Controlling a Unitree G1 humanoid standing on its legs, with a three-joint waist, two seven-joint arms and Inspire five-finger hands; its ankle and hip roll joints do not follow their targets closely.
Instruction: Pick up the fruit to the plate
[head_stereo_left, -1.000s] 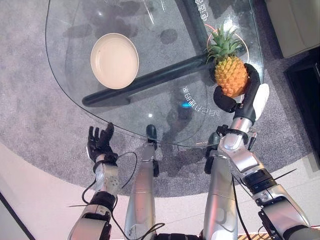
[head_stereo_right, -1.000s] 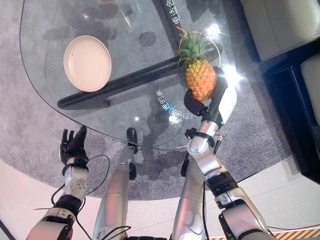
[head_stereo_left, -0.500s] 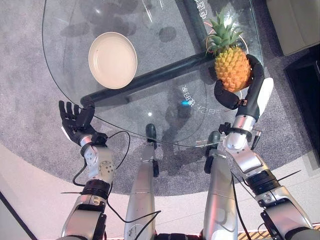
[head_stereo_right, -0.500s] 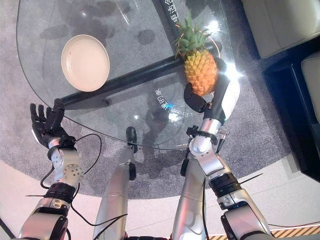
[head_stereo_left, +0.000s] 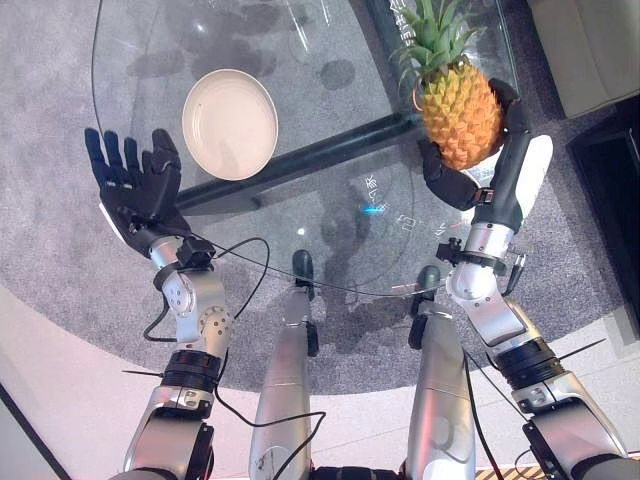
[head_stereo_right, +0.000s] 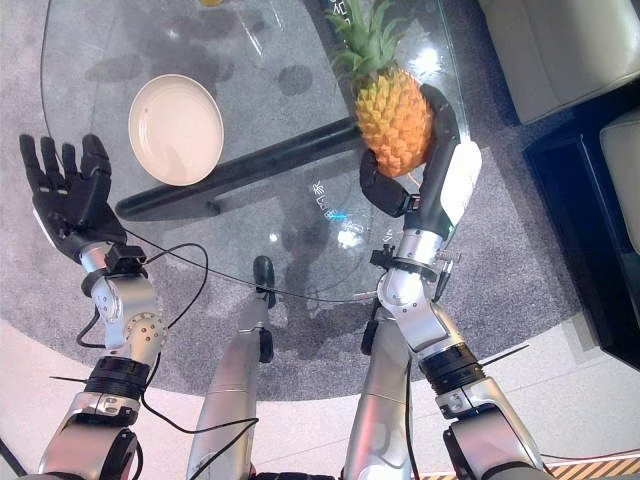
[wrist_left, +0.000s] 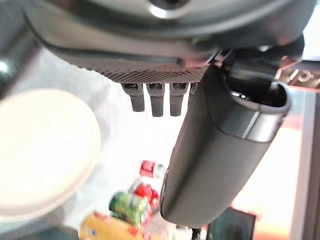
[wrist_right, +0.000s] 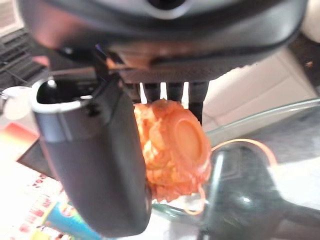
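Observation:
A yellow pineapple (head_stereo_left: 460, 110) with a green crown hangs above the right side of the glass table (head_stereo_left: 330, 215); my right hand (head_stereo_left: 505, 150) is shut on it, thumb and fingers curled round its body. Its orange underside (wrist_right: 175, 145) shows in the right wrist view. The cream plate (head_stereo_left: 230, 122) lies on the table's left part. My left hand (head_stereo_left: 135, 185) is raised at the table's left edge, open, fingers spread, holding nothing; the plate (wrist_left: 40, 150) shows past it in the left wrist view.
A dark bar (head_stereo_left: 300, 160) of the table's base runs under the glass between plate and pineapple. Grey carpet (head_stereo_left: 60, 250) surrounds the table. A pale sofa (head_stereo_right: 560, 50) and dark furniture (head_stereo_right: 610, 200) stand at the right. Blurred colourful packages (wrist_left: 130, 205) show in the left wrist view.
My right hand has lifted the pineapple higher off the glass. My left hand rose from the near edge to beside the plate, fingers spread.

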